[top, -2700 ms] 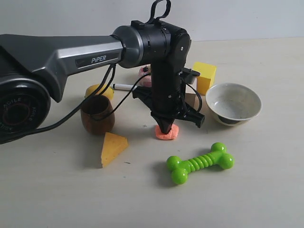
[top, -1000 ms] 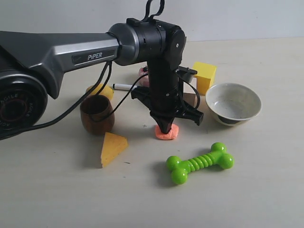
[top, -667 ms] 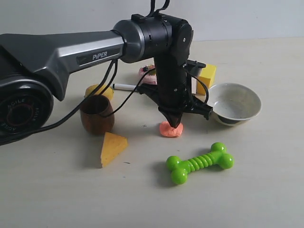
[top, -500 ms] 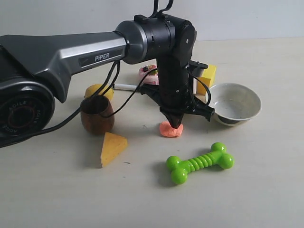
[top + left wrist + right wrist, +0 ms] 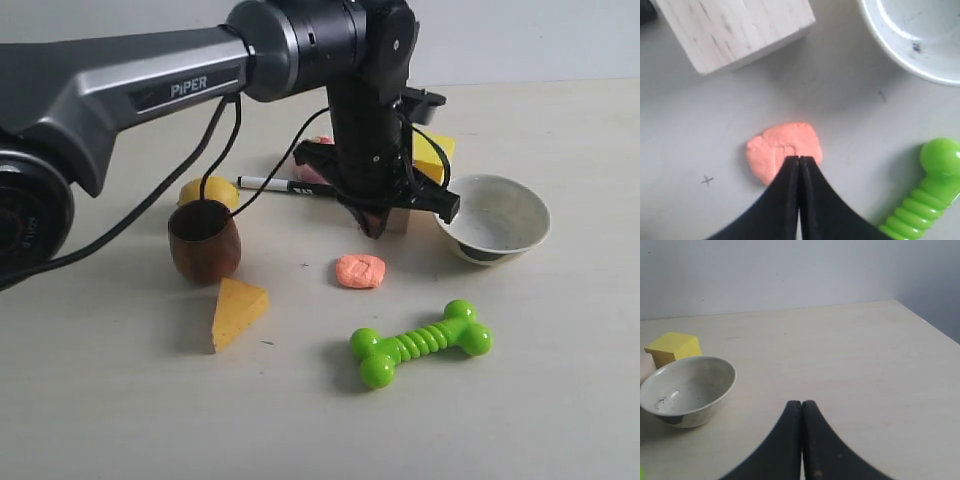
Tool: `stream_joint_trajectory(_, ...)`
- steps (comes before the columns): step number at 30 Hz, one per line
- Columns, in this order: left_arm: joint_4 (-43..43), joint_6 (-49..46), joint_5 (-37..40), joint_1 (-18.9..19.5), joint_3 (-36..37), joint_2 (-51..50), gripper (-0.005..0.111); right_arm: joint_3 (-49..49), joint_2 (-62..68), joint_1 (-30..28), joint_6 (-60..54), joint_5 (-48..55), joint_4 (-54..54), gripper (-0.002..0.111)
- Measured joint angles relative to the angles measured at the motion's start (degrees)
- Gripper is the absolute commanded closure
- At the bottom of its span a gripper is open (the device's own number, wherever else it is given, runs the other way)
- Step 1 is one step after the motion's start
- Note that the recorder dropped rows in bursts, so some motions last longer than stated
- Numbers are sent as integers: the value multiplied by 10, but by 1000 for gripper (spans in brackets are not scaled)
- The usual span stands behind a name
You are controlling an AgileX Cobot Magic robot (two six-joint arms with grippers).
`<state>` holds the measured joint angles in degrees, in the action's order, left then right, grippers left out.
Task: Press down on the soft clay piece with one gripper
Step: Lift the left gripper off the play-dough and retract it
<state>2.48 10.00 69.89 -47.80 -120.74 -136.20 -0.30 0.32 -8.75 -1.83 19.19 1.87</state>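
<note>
The soft clay piece [image 5: 360,270] lies flattened on the table, salmon-orange, with a pressed dent in its top; the left wrist view shows it too [image 5: 777,152]. My left gripper [image 5: 375,230] hangs shut a short way above and just behind the clay, not touching it; its closed tips [image 5: 799,159] hold nothing. My right gripper [image 5: 801,403] is shut and empty, away from the clay, over bare table near the bowl. It does not show in the exterior view.
A white bowl [image 5: 492,218] stands right of the clay and a green toy bone [image 5: 420,344] lies in front of it. A brown cup [image 5: 205,241] and a cheese wedge [image 5: 236,311] are to the left. A wooden cube [image 5: 735,30], a yellow block [image 5: 436,156] and a marker [image 5: 268,183] sit behind.
The left gripper has lifted off the clay and moved up and back. The clay stays on the table, flatter, with a dent where the tips pressed.
</note>
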Motion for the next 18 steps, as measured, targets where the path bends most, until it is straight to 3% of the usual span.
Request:
stream_joint_trajectory(5,-32,1,-13,-22,0,36,107,0,0,0,0,0,0,108)
stream_joint_trajectory(11,-88,9,-62,-79,20,97,107,0,0,0,0,0,0,108)
stream_joint_trajectory(18,-156,39,-125,-100,130,230,107,0,0,0,0,0,0,108)
